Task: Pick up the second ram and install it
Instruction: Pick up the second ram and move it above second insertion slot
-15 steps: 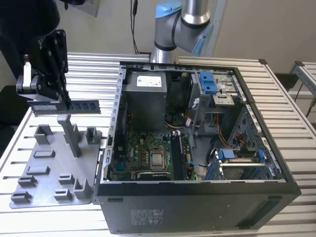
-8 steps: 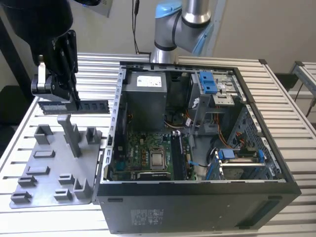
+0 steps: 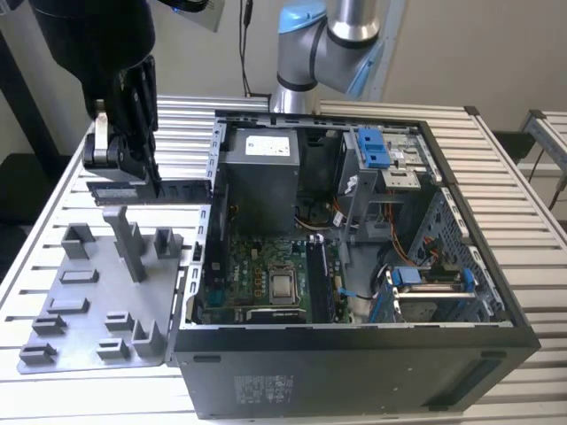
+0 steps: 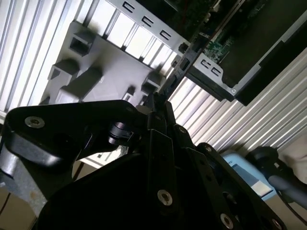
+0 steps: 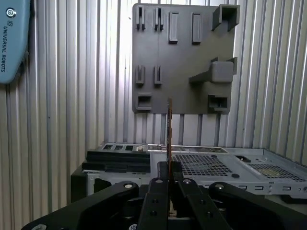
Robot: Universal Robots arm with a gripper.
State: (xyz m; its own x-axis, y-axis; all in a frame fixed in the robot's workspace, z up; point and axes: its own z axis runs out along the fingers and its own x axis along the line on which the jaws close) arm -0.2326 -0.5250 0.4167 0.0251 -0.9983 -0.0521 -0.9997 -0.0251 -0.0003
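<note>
Slatted metal table carries an open computer case and grey fixture plate. Left of the case, over the plate's far edge, the gripper jaws appear closed on the second ram, which lies level.

Slatted aluminium worktable w/ pale wall behind; second slatted bench at exterior view's right edge.
</note>
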